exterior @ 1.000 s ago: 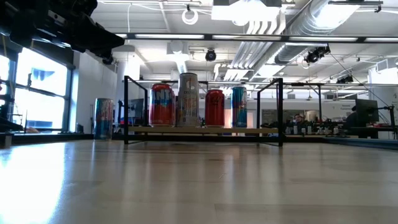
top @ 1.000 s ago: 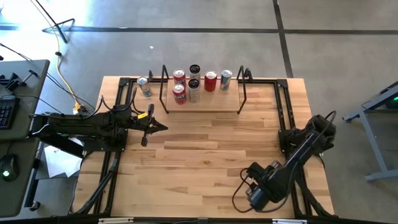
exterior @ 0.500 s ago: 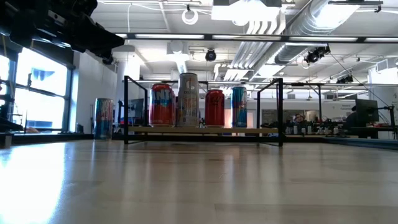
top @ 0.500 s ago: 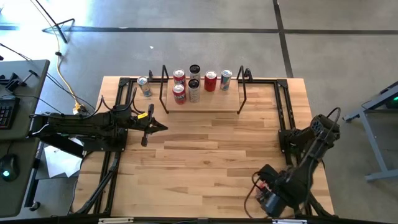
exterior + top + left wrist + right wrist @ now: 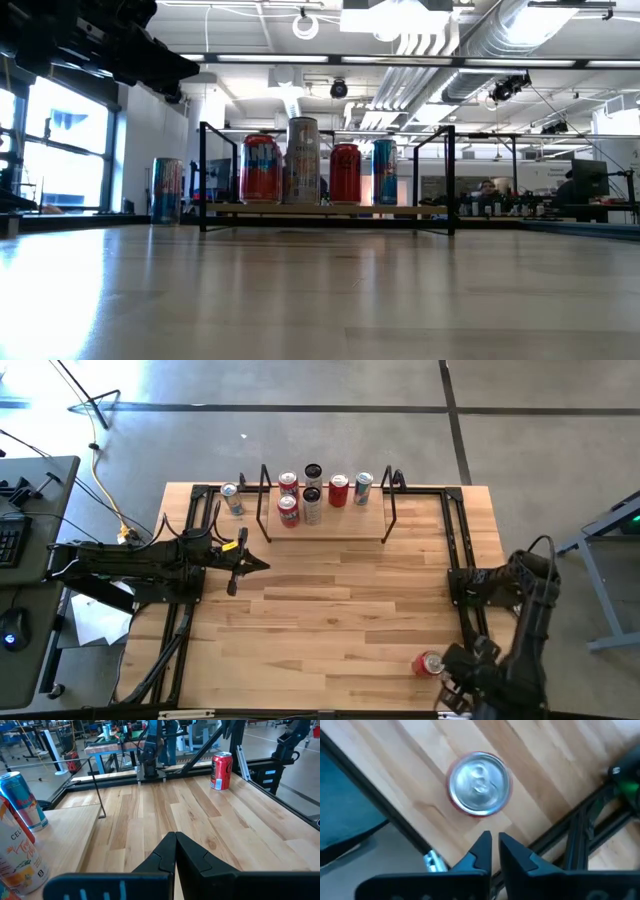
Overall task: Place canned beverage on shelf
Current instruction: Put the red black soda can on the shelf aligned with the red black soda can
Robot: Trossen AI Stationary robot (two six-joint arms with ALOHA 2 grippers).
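Red beverage can stands upright on the table near the front right corner, well apart from the shelf and not held by anything; the right wrist view looks straight down on its silver lid. Table is light wood with black rails along both sides. Left arm lies across the left side, its gripper pointing toward the table centre, fingers pressed together with nothing between them, tips meeting in the left wrist view. Right arm is folded back at the front right edge; right gripper sits above the can, just off the lid toward the table edge, fingers nearly together, a thin gap between them, clear of the can. Shelf sits at the back centre, light board with a black wire frame at each end. On it: two red cans, one more red can, a blue-and-silver can, and two taller dark-topped cans. One more silver-and-blue can stands on the table just left of the shelf, outside its frame.
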